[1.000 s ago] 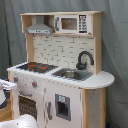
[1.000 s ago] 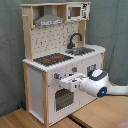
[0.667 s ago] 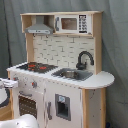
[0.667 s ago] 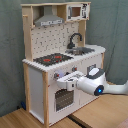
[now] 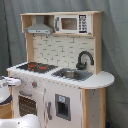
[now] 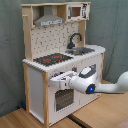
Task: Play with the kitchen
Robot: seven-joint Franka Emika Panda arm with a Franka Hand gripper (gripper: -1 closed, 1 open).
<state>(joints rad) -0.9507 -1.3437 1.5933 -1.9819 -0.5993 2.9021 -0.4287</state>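
The kitchen (image 5: 75, 95) is a white and light-wood toy unit, seen in both exterior views. On its counter are a black hob (image 5: 36, 66) with red rings, a sink (image 5: 73, 74) and a black faucet (image 5: 84, 59). A grey hood (image 5: 39, 27) and a small microwave (image 5: 70, 23) sit on top. In the second exterior view the kitchen (image 6: 35, 85) stands at the left and my white arm (image 6: 102, 88) reaches in from the right. My gripper (image 6: 60, 79) is at the front panel just above the oven window (image 6: 62, 99). In the first exterior view my gripper (image 5: 7, 81) shows only at the left edge.
A grey-green curtain (image 6: 114, 25) hangs behind the kitchen. The unit stands on a wooden surface (image 6: 20, 119). A lower cupboard door with a dark inset (image 5: 62, 106) is beside the oven. Part of the white arm (image 5: 22, 121) fills the first exterior view's bottom left.
My arm has moved toward the second exterior view's left along the kitchen's front, bringing the gripper over the panel above the oven window.
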